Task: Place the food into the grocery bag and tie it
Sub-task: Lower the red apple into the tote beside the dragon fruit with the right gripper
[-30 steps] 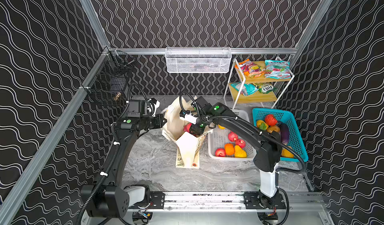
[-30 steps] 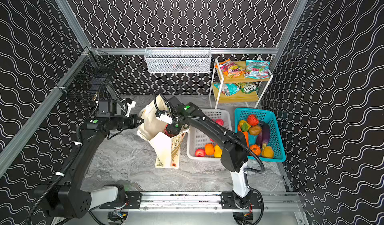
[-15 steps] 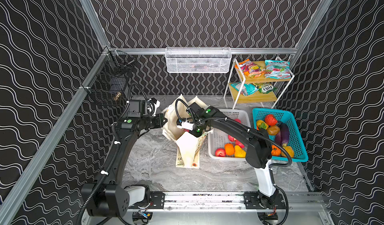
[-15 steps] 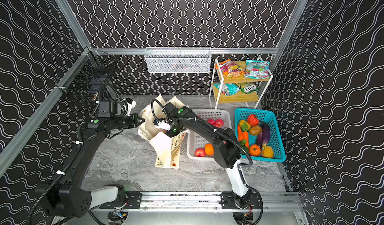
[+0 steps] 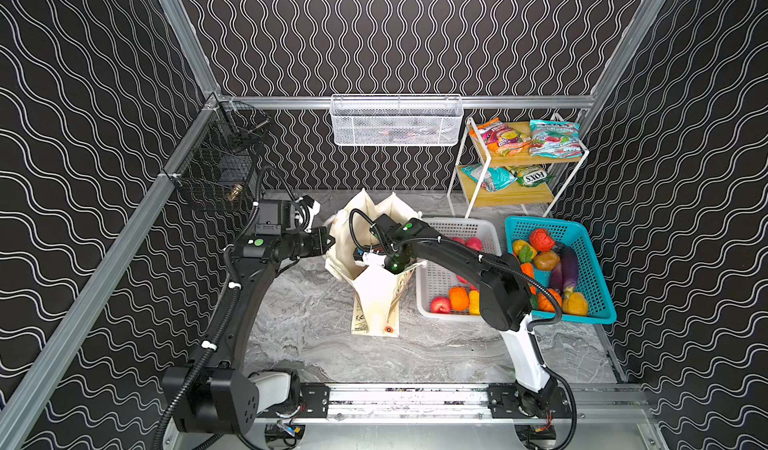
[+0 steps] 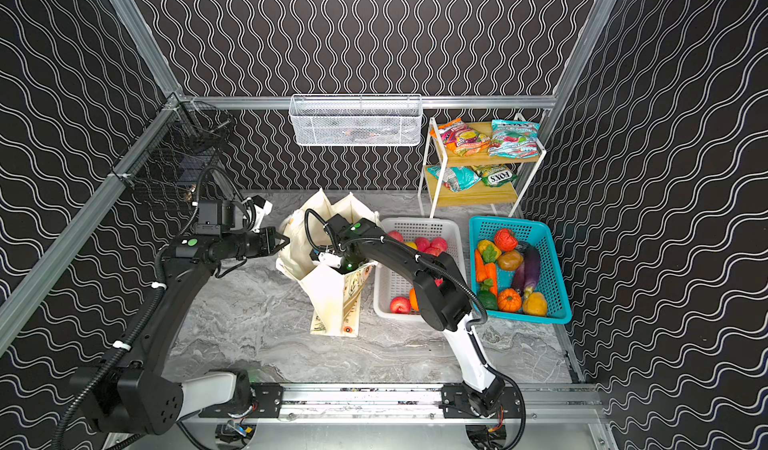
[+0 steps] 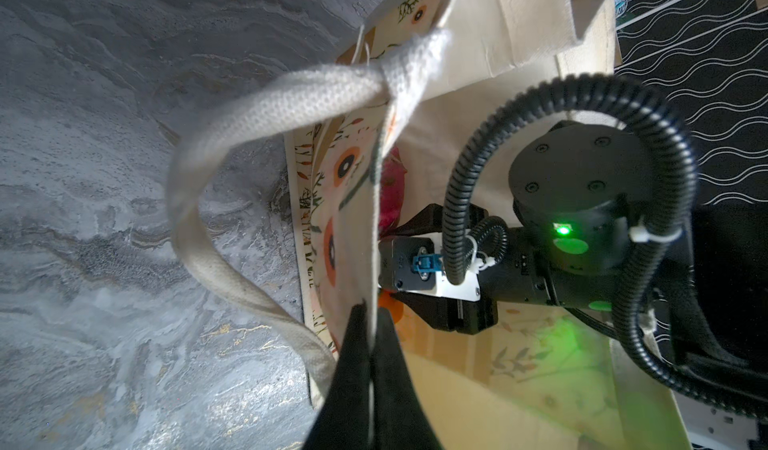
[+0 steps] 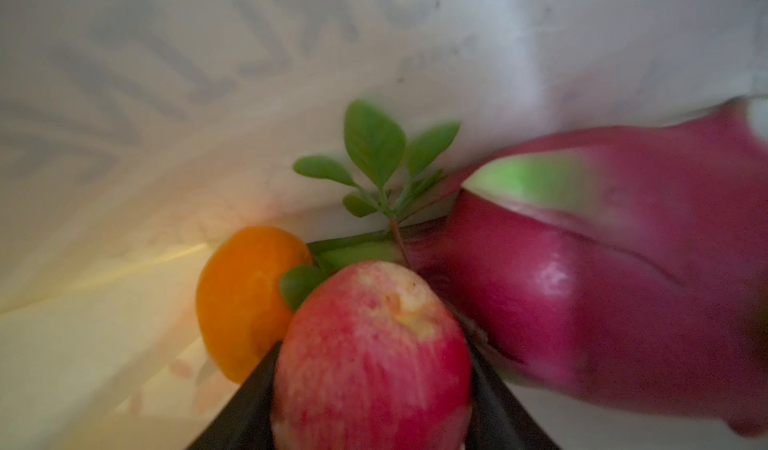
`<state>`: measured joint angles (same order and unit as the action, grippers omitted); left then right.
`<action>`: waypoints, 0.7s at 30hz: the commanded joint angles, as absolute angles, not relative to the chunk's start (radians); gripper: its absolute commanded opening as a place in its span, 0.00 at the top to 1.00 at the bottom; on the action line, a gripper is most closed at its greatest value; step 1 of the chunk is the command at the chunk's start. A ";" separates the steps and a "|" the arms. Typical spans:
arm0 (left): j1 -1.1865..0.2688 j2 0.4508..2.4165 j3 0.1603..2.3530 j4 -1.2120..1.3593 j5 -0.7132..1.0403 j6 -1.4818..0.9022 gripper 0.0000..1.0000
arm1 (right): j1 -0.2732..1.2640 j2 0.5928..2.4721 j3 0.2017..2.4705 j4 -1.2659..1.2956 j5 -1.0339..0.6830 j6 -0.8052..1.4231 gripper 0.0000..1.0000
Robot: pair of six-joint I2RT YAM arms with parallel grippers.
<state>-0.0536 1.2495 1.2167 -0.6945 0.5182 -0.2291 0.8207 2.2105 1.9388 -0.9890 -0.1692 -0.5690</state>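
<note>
The cream grocery bag (image 5: 376, 298) stands open mid-table in both top views (image 6: 328, 298). My left gripper (image 5: 330, 242) is shut on the bag's left rim; in the left wrist view the fabric edge runs between its jaws (image 7: 371, 315), next to a white strap handle (image 7: 249, 107). My right gripper (image 8: 372, 356) reaches down inside the bag, shut on a red apple (image 8: 374, 344). At the bag's bottom lie an orange (image 8: 241, 298) and a magenta dragon fruit (image 8: 602, 281), with a green leaf sprig (image 8: 374, 152) beside them. The top views hide the right fingers behind the bag's wall.
Right of the bag is a white basket (image 5: 469, 224) with fruit, then a teal basket (image 5: 590, 260) with vegetables. A two-tier rack (image 5: 519, 165) with snack packets stands at the back right. A white wire basket (image 5: 395, 121) hangs on the back wall, a black one (image 5: 216, 173) at the left.
My right arm has lowered its gripper from the bag's mouth down into the bag. The left arm has stayed in place on the rim.
</note>
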 commanded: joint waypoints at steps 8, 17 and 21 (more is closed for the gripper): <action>-0.052 1.229 1.212 -0.679 0.516 -0.212 1.00 | 0.819 2.218 1.914 -0.979 -0.143 -0.586 0.29; -0.052 1.224 1.222 -0.692 0.515 -0.209 1.00 | 0.824 2.159 1.869 -0.938 -0.085 -0.581 0.10; -0.052 1.223 1.218 -0.688 0.520 -0.210 1.00 | 0.826 2.116 1.842 -0.904 -0.072 -0.573 0.01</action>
<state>-0.0536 1.2301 1.2133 -0.7090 0.5079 -0.2287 0.8242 2.1448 1.8553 -0.9417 -0.0895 -0.5682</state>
